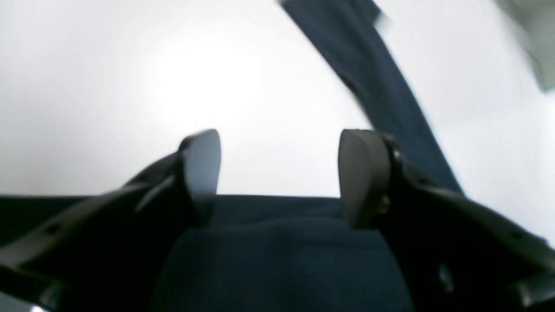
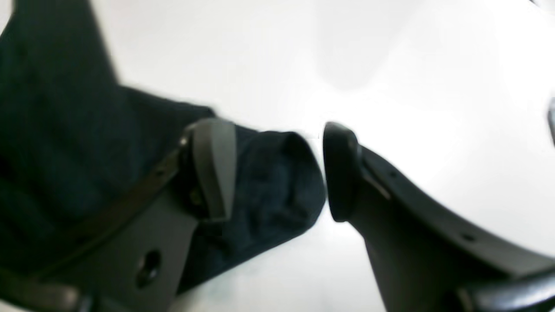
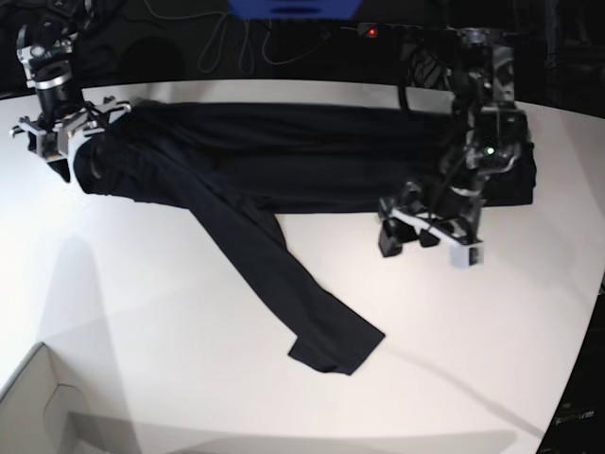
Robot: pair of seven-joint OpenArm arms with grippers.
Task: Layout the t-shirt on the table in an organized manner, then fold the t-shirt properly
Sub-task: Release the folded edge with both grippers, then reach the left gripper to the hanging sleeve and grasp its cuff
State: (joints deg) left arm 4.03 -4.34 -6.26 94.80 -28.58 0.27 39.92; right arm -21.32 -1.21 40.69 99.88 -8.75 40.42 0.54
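- The left claw (image 1: 279, 177) stands wide with nothing between its pads, just above the edge of the t-shirt (image 1: 286, 255).
- The right claw (image 2: 279, 171) is also spread wide; a rolled end of the dark cloth lies between its pads, ungripped.
- In the base view the t-shirt (image 3: 284, 156) stretches from 9 to 3 o'clock along the far tabletop (image 3: 189, 359), a long strip trailing toward 6 o'clock.
- A pale box corner (image 3: 43, 407) sits at 7 o'clock.

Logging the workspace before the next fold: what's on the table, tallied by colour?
Black: 1, the plain black fabric t-shirt, spread out with one long strip trailing toward the front.
Pale: 1, the cardboard box corner.
Total: 2, on the white table.
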